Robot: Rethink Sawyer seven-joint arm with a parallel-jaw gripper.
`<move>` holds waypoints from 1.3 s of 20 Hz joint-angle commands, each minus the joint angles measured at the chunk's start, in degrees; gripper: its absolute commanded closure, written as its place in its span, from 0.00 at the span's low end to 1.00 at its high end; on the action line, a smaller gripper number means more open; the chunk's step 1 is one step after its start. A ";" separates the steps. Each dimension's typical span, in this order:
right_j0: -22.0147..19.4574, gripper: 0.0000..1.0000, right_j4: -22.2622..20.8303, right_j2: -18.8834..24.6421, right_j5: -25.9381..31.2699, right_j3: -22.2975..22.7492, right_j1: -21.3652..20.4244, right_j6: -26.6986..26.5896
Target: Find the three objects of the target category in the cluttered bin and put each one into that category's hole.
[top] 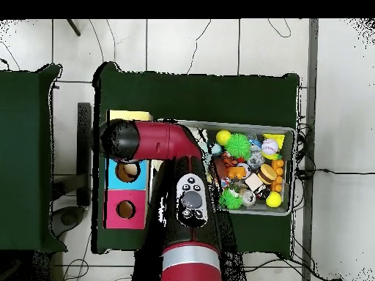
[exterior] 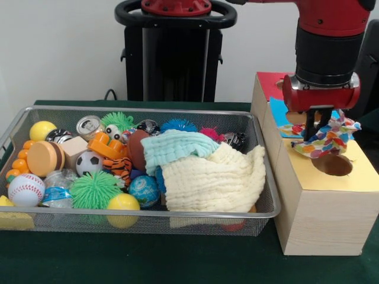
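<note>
My gripper (exterior: 312, 129) is shut on the small white cloth with multicoloured dots (exterior: 329, 139) and holds it just above the yellow top of the wooden box (exterior: 323, 204). The cloth hangs over the far left edge of the round hole (exterior: 333, 165). The wire mesh bin (exterior: 142, 212) stands to the left of the box. In it the pale teal waffle cloth (exterior: 177, 145) lies on the larger cream waffle cloth (exterior: 214, 178) at the bin's right end. In the overhead view my arm (top: 150, 140) covers the gripper, the hole and the dotted cloth; the bin's rim (top: 291, 132) shows.
The bin also holds spiky rubber balls (exterior: 93, 189), a baseball (exterior: 25, 189), a soccer ball (exterior: 89, 162), a can (exterior: 89, 125) and other toys. The blue-topped hole (top: 126, 172) and the red-topped hole (top: 125, 210) lie beside the yellow top (top: 130, 115). The pedestal (exterior: 173, 53) stands behind the table.
</note>
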 commanded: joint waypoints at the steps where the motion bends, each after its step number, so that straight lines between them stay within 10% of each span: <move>1: 0.52 1.00 3.40 3.31 -0.32 1.89 1.71 12.05; 26: 2.79 1.00 2.13 -0.78 -5.34 -1.96 6.00 10.86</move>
